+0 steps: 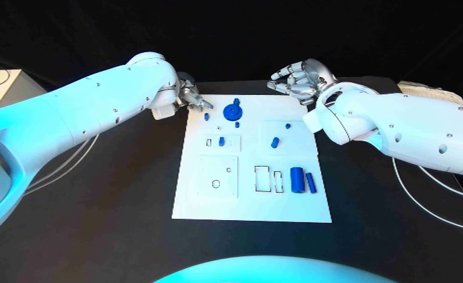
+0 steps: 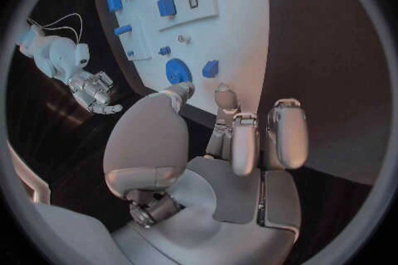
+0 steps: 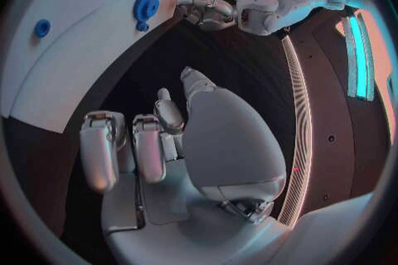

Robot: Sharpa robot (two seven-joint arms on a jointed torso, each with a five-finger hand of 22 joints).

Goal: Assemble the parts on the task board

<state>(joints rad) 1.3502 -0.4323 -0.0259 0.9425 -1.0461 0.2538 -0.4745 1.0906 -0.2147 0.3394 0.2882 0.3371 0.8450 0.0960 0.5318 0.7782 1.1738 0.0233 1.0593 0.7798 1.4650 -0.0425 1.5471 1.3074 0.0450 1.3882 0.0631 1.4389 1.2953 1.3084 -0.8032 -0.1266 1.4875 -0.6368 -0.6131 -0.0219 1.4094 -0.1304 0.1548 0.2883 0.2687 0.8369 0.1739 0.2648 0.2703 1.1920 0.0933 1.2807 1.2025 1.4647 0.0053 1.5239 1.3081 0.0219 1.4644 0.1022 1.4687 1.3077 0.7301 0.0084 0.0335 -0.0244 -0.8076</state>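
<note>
Two hands of mine hover at the far end of the white board (image 1: 251, 162), and neither one holds anything. My left hand (image 1: 189, 95) sits just off the board's far left corner, its fingers loosely curled and apart, fingertips pointing toward the board edge without touching it. In the left wrist view that hand (image 2: 224, 152) shows an empty palm, with the board's edge just beyond the fingertips. My right hand (image 1: 302, 78) hangs above the far right corner, over the black tabletop (image 1: 96, 196), fingers bent and spread with nothing between them; the right wrist view shows the same hand (image 3: 174, 146) with a bare palm and dark tabletop between it and the board.

Nearest both hands, at the board's far end, stands a round blue gear (image 1: 233, 111) with a small blue peg (image 1: 207, 116) just to its left. Further along the board lie a small blue piece (image 1: 222, 141) in a square recess and a slanted blue piece (image 1: 276, 141) to its right. Toward the near end, two blue blocks (image 1: 297, 180) stand side by side beside rectangular cutouts (image 1: 263, 178).

Bare tabletop runs along both long edges of the board and past its near edge. White cables (image 1: 58, 169) trail on the tabletop at the left.
</note>
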